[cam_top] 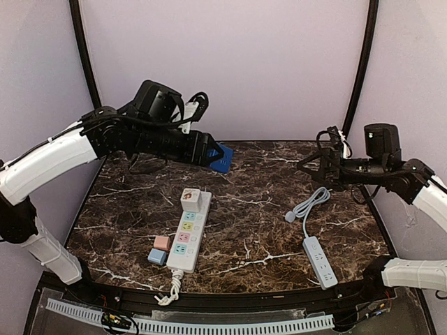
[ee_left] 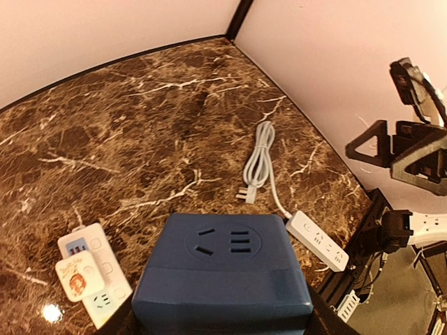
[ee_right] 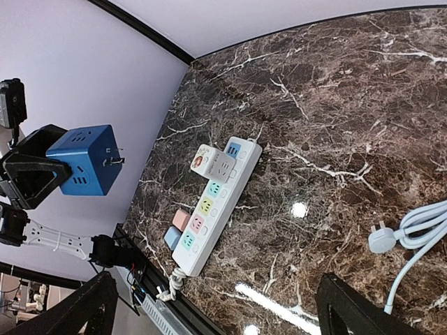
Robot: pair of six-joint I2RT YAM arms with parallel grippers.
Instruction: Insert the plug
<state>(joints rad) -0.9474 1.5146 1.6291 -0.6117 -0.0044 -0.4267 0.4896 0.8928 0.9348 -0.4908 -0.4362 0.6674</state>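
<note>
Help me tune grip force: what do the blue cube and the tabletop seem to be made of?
The blue cube is likely moulded plastic, matte: even colour, rounded edges, only a soft sheen. The tabletop has a dark brown marble look with white veins and is glossy, mirroring lamps. Real stone or printed laminate cannot be told.

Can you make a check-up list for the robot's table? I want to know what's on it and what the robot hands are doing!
Surface: dark marble table, no spills seen.
Job's things: blue cube socket held in the air; long power strip lying flat, white cube adapter on its far end.
Clutter: pink block and blue block beside the long power strip.
Grippers: left gripper jaws shut on the blue cube socket; right gripper jaws open, empty.
Cables: small white strip, its cord looped, plug loose on the table.
Surroundings: plain walls, black frame posts.
</note>
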